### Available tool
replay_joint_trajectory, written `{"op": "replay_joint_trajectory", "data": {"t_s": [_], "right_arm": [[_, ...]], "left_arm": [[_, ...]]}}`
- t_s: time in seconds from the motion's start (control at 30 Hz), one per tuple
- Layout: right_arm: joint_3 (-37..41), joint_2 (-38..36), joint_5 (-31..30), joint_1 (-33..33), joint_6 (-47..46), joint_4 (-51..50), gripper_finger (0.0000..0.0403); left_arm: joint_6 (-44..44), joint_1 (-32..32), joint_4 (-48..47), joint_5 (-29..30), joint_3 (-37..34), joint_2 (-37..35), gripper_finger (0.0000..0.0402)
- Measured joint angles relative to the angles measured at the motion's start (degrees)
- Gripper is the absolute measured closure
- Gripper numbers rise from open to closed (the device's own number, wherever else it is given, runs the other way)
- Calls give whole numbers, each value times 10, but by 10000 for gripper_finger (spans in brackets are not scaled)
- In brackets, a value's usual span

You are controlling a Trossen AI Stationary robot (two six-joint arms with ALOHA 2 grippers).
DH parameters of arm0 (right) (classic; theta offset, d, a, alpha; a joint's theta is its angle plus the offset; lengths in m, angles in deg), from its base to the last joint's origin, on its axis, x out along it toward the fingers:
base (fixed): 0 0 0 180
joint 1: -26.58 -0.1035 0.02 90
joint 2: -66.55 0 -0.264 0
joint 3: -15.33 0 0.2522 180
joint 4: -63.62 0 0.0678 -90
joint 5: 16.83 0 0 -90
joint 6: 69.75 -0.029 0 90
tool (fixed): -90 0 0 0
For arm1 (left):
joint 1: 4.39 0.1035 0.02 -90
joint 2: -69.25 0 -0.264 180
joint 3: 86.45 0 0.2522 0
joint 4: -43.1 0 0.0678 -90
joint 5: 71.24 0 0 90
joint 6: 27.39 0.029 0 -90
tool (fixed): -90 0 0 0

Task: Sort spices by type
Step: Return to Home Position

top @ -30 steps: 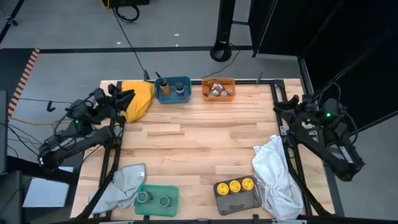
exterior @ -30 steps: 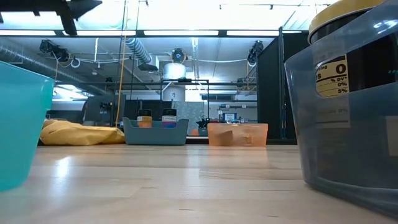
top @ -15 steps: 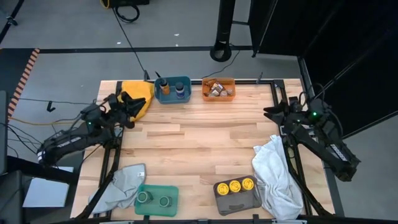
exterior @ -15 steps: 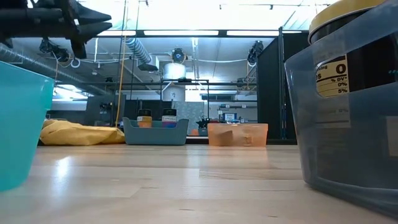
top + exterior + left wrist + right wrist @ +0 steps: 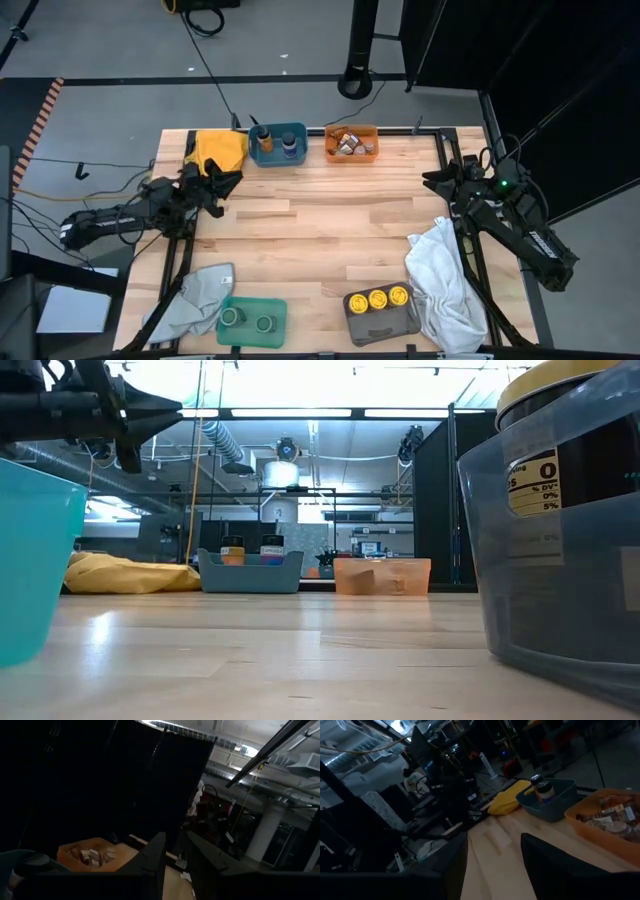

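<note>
The spice jars sit in bins. Three yellow-lidded jars (image 5: 379, 298) stand in a grey bin at the near edge, and two green-lidded jars (image 5: 247, 320) stand in a green bin. Two more jars (image 5: 277, 141) stand in a blue bin at the far edge. Beside it an orange bin holds several jars and packets (image 5: 349, 142). My left gripper (image 5: 232, 181) hangs open above the table's left edge, near a yellow cloth. My right gripper (image 5: 428, 181) hangs open above the right edge. Neither touches anything.
A yellow cloth (image 5: 219, 151) lies at the far left corner. A white cloth (image 5: 445, 285) drapes over the near right edge, and a grey cloth (image 5: 197, 293) lies beside the green bin (image 5: 275, 322). Bare wood (image 5: 320, 230) fills the middle.
My left arm has swung from over the yellow cloth toward the near edge and inward over the table, stretching out flatter. My right gripper has shifted a little toward the table's left. No jar or bin has moved.
</note>
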Motion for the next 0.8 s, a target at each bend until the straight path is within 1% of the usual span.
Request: {"op": "replay_joint_trajectory", "data": {"t_s": [0.1,0.27,0.47,0.57,0.67,0.8], "right_arm": [[0,0,0,0,-11,-2,215],[0,0,0,0,-24,-18,219],[0,0,0,0,-6,-39,218],[4,0,-24,0,-12,-60,220],[24,0,-44,0,-30,-57,219],[78,0,-33,-3,-73,-54,218]], "left_arm": [[9,-22,2,16,-6,0,335],[12,-54,38,34,-30,0,345],[11,-73,54,65,-40,0,347],[11,-73,54,71,-40,0,347],[3,-73,54,71,-40,0,347],[-11,-73,54,71,-40,0,347]]}}
